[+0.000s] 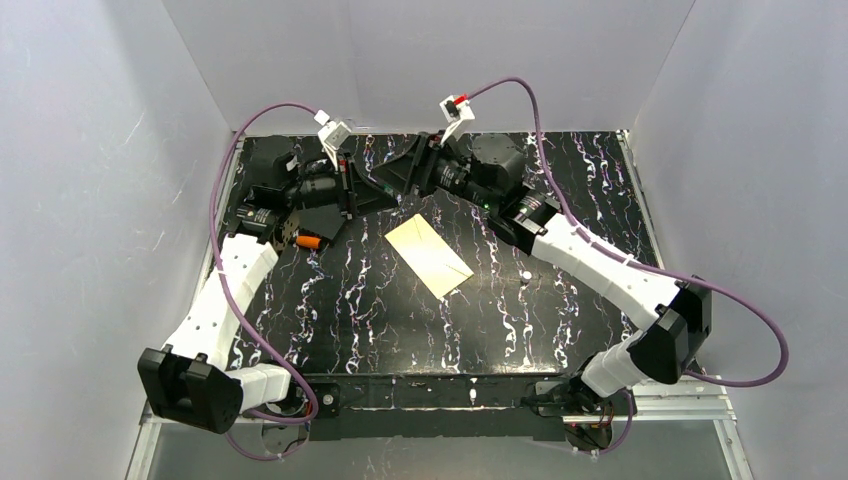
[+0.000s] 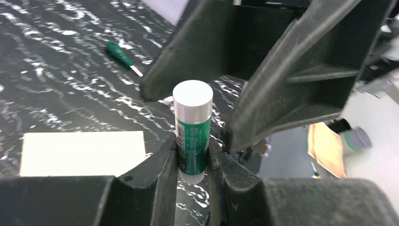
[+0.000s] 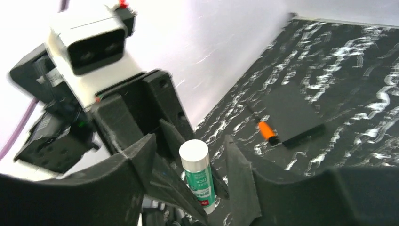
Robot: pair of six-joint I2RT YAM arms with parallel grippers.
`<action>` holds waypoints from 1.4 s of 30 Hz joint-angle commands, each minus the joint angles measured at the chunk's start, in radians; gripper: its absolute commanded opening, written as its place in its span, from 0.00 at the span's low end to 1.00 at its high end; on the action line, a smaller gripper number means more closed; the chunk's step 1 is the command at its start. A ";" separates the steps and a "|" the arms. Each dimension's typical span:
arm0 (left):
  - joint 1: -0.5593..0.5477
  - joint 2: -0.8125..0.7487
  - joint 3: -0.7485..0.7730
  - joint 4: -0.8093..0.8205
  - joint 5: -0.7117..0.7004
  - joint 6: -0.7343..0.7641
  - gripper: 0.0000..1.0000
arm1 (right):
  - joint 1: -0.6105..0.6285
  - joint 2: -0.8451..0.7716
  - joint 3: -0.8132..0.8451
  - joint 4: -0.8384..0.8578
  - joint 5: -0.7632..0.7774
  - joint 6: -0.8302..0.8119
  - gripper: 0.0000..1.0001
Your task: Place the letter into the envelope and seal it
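A white-capped green glue stick (image 2: 192, 136) is held level between the fingers of my left gripper (image 2: 193, 146), which is shut on its lower body. My right gripper (image 3: 190, 141) faces it from the other side, open, with its fingers (image 3: 237, 169) spread either side of the glue stick (image 3: 200, 181) and a gap to the cap. Both grippers meet at the back of the table, left (image 1: 372, 192) and right (image 1: 398, 178). The cream envelope (image 1: 428, 255) lies flat mid-table, also seen as the envelope (image 2: 82, 153) in the left wrist view. The letter shows in no view.
A black square card (image 3: 289, 113) with an orange-tipped pen (image 3: 267, 132) beside it lies at the back left, the pen (image 1: 308, 241) below my left wrist. A green-handled tool (image 2: 123, 56) lies on the marbled table (image 1: 400, 330). Grey walls enclose three sides.
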 commanded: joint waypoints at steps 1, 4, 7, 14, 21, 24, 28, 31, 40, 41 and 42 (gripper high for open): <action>-0.007 -0.035 0.042 -0.116 -0.232 0.132 0.00 | 0.043 0.025 0.100 -0.146 0.310 0.006 0.52; -0.010 -0.043 0.046 -0.129 -0.271 0.152 0.00 | 0.059 0.051 0.120 -0.170 0.338 0.003 0.40; -0.010 -0.041 0.048 -0.153 -0.276 0.169 0.00 | 0.063 0.073 0.143 -0.160 0.323 -0.003 0.37; -0.010 -0.041 0.050 -0.155 -0.263 0.169 0.00 | 0.063 0.120 0.214 -0.240 0.299 -0.015 0.42; -0.010 -0.033 0.062 -0.178 -0.182 0.139 0.00 | 0.059 0.057 0.133 -0.079 0.254 -0.043 0.01; -0.010 -0.037 0.079 -0.182 -0.088 0.088 0.00 | 0.029 0.011 0.067 0.031 0.086 -0.102 0.01; -0.009 -0.041 0.092 -0.130 0.108 0.016 0.00 | -0.030 -0.078 -0.086 0.264 -0.212 -0.092 0.01; -0.010 -0.046 0.095 -0.083 0.226 -0.008 0.00 | -0.049 -0.098 -0.157 0.432 -0.358 0.005 0.01; -0.010 -0.025 0.117 0.090 0.434 -0.127 0.00 | -0.046 -0.005 -0.066 0.624 -0.771 0.220 0.01; -0.010 -0.024 0.121 0.091 0.442 -0.130 0.00 | -0.044 0.000 -0.054 0.651 -0.804 0.246 0.01; -0.010 -0.024 0.125 0.092 0.442 -0.129 0.00 | -0.043 0.007 -0.042 0.647 -0.821 0.250 0.01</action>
